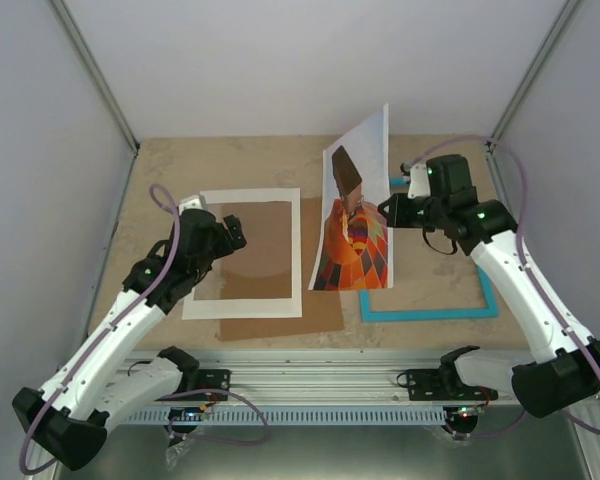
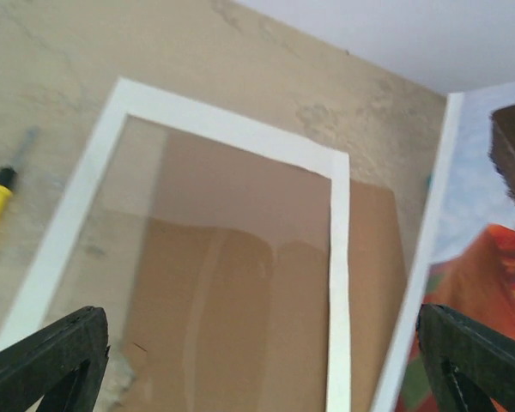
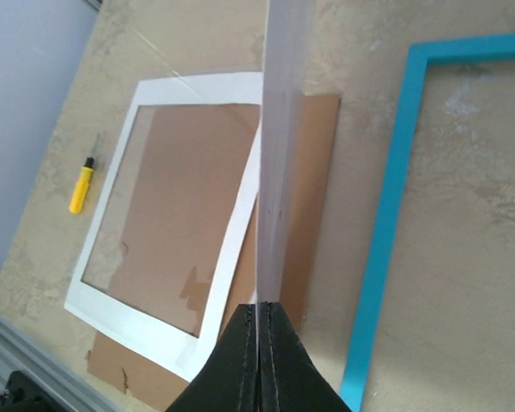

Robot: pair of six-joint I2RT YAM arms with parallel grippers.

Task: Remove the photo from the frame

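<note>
My right gripper (image 1: 392,210) is shut on the right edge of the photo (image 1: 355,215) and holds it nearly upright above the table; the balloon print faces left. In the right wrist view the photo (image 3: 276,163) shows edge-on, pinched between my closed fingers (image 3: 262,343). The turquoise frame (image 1: 430,312) lies flat and empty on the table under my right arm, and shows in the right wrist view (image 3: 386,223). My left gripper (image 1: 220,228) is open and empty over the white mat (image 1: 245,252); its fingertips (image 2: 47,356) are wide apart, and the photo's edge (image 2: 472,283) is at the right.
The white mat (image 2: 339,283) with a clear window lies on the brown backing board (image 1: 280,320) at centre-left. A yellow-handled screwdriver (image 3: 81,187) lies on the table left of the mat. Walls close the table's left, back and right sides.
</note>
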